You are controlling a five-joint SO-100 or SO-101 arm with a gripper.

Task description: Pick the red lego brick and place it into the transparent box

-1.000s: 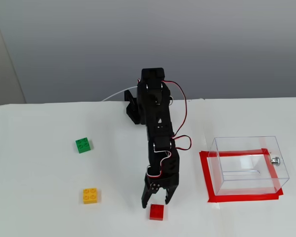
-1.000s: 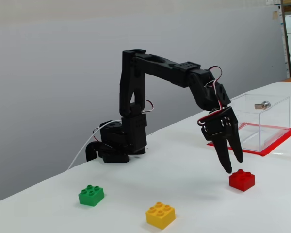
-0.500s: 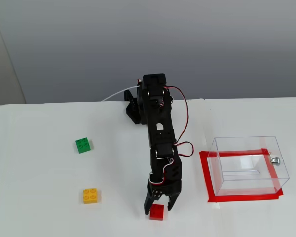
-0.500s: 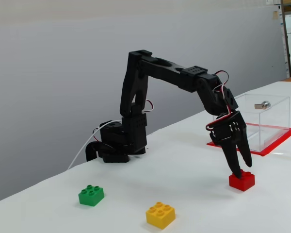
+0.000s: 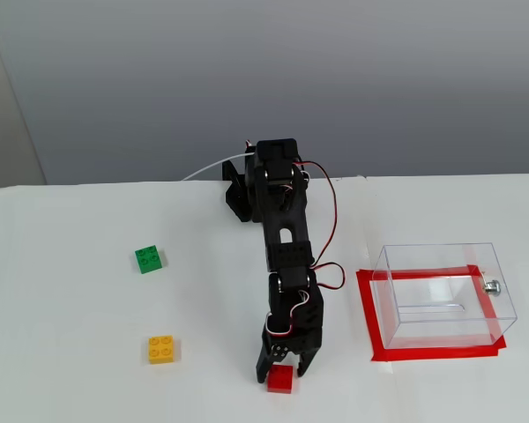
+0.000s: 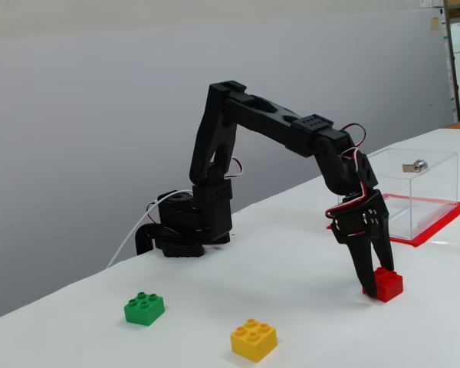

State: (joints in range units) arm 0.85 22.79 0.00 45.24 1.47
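Gripper (image 6: 377, 285) straddles the red lego brick (image 6: 389, 285), partly hiding it; actual clamping unclear.

White worktop (image 5: 70, 352) carries green brick (image 5: 148, 259), yellow brick (image 5: 162, 349), red lego brick (image 5: 280, 380), transparent box (image 5: 444, 295) inside red tape rectangle (image 5: 432, 353), arm base (image 6: 182, 224).

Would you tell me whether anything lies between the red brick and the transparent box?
Nothing visible does. The table between the red lego brick and the transparent box is bare; the tool straddles the brick.
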